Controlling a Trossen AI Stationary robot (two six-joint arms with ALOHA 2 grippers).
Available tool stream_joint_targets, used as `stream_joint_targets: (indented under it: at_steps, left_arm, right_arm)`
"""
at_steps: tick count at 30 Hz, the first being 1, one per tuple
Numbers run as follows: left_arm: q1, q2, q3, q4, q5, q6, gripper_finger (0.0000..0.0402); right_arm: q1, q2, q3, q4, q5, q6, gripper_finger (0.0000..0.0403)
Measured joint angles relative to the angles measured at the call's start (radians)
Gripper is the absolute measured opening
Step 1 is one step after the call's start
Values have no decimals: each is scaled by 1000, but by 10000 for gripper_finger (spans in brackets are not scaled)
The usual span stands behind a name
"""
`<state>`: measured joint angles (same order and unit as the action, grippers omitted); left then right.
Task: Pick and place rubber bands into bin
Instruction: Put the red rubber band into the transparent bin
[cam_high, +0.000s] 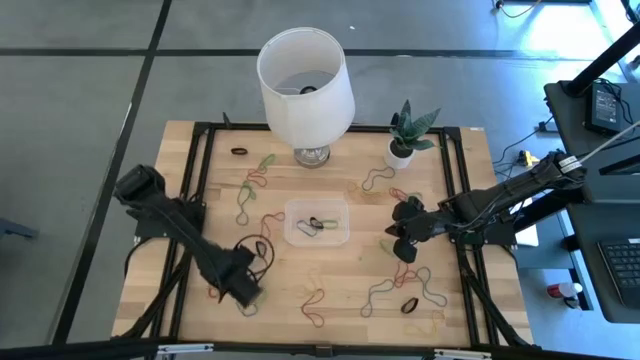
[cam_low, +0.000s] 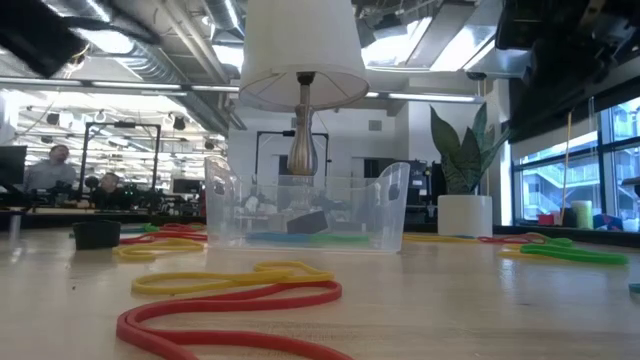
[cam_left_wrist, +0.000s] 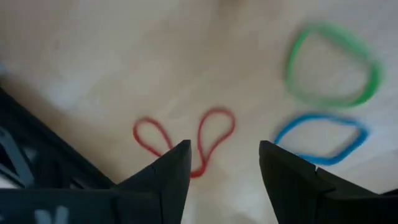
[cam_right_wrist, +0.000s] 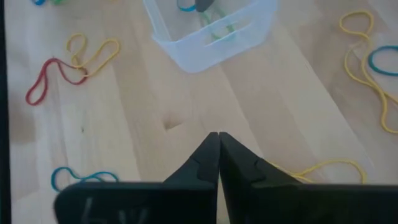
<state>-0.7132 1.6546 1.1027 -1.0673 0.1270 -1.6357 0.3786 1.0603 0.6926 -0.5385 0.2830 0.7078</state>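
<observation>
The clear bin (cam_high: 317, 222) sits mid-table with a few rubber bands inside; it also shows in the low view (cam_low: 305, 212) and the right wrist view (cam_right_wrist: 211, 34). Several coloured rubber bands lie scattered flat on the wood. My left gripper (cam_high: 240, 286) is at the near left part of the table, open (cam_left_wrist: 224, 165), above a red rubber band (cam_left_wrist: 186, 138) that shows between its fingers. A green band (cam_left_wrist: 333, 65) and a blue band (cam_left_wrist: 320, 138) lie beside it. My right gripper (cam_high: 405, 236) hovers right of the bin, shut (cam_right_wrist: 217, 142), with nothing visible between its fingers.
A white lampshade (cam_high: 305, 75) on a metal base stands at the far edge behind the bin. A small white plant pot (cam_high: 400, 152) stands at the far right. Red (cam_low: 230, 312) and yellow (cam_low: 230, 277) bands lie close to the low camera. A black frame (cam_high: 462, 200) borders the tabletop.
</observation>
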Motion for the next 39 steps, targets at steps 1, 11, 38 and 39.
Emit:
stream_joint_targets:
  at_steps: [1,11,38,39]
  left_arm:
    - [-12,13,0,0,25,-4,182]
    - [-57,159,0,21,56,29,145]
    - [-33,95,156,-210,-117,38,1]
    - [-33,86,156,-209,-117,41,1]
  right_arm:
    - [0,0,0,4,-3,-5,15]
    - [0,0,0,29,-17,-11,7]
    - [0,0,0,110,-51,-35,16]
    - [0,0,0,110,-51,-36,16]
